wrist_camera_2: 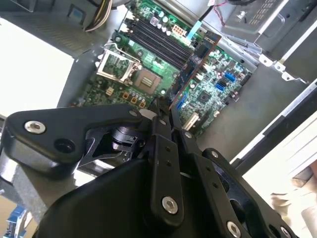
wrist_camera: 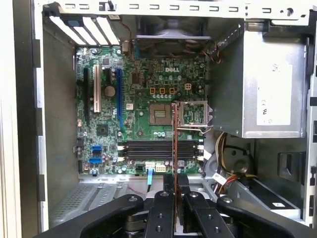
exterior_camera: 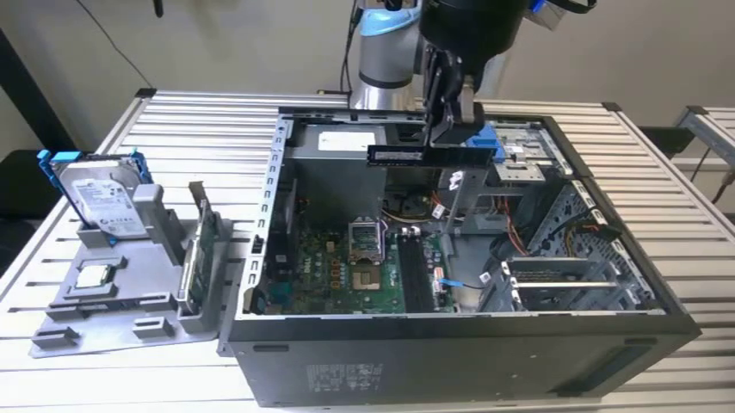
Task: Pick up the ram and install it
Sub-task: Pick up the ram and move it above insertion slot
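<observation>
Pinching the ram (exterior_camera: 402,155), the gripper (exterior_camera: 450,138) hangs over the open computer case (exterior_camera: 460,361) near its far wall. The fingers are closed on the stick's flat faces. In the exterior view the ram lies level and lengthwise, a dark strip with a pale label. It is gripped near its middle, and the rest sticks out to both the exterior view's right and left. It is up in the air, well apart from the motherboard (exterior_camera: 333,267) on the case floor and touching nothing but the fingers.

In the first wrist view the ram (wrist_camera: 174,144) shows edge-on as a thin line running out from the gripper (wrist_camera: 175,184). It crosses over the black memory slots (wrist_camera: 158,148) and ends over the CPU socket (wrist_camera: 161,115). The silver power supply (wrist_camera: 270,84) sits to one side of the board.

In the second wrist view the ram (wrist_camera_2: 195,64) runs from the gripper (wrist_camera_2: 161,113) across the green board, its brown edge toward the camera.

Outside the case, on the exterior view's left, a grey parts holder (exterior_camera: 115,310) sits on the slatted metal table (exterior_camera: 195,120). It carries a hard drive in a blue frame (exterior_camera: 103,202) standing upright, and a green circuit card (exterior_camera: 206,249) on edge just beside the case wall.
</observation>
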Tool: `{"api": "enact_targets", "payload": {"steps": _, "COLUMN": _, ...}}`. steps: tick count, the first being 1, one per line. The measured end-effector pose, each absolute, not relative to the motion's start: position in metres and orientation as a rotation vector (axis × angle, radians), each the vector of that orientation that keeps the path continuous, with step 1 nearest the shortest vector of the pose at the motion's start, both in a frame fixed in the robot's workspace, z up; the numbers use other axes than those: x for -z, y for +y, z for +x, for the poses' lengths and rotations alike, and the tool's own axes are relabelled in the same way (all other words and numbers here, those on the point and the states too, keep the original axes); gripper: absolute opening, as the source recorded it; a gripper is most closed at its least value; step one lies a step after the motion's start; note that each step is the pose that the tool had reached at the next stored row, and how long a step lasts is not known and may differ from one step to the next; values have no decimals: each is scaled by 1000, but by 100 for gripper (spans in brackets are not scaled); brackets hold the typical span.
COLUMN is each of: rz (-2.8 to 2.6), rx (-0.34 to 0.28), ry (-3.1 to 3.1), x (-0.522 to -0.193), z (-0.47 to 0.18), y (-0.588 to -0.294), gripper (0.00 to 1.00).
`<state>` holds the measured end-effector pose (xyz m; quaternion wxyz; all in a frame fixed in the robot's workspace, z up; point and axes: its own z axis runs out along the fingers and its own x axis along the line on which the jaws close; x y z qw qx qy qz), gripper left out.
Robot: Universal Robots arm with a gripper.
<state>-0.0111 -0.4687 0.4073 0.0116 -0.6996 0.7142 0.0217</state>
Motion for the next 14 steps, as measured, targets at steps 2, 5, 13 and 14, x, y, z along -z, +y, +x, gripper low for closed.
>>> {"api": "enact_targets", "payload": {"steps": 2, "rz": -2181, "rx": -69, "ry": 2227, "x": -407, "z": -11, "y": -465, "gripper": 15}}
{"api": "enact_targets", "payload": {"steps": 5, "rz": -2180, "rx": -70, "ry": 2226, "x": -407, "z": -11, "y": -458, "gripper": 15}}
{"api": "enact_targets", "payload": {"steps": 13, "rz": -2177, "rx": -70, "ry": 2229, "x": -407, "z": -8, "y": -444, "gripper": 15}}
{"api": "enact_targets", "payload": {"steps": 14, "rz": -2177, "rx": -70, "ry": 2229, "x": -407, "z": -7, "y": -443, "gripper": 15}}
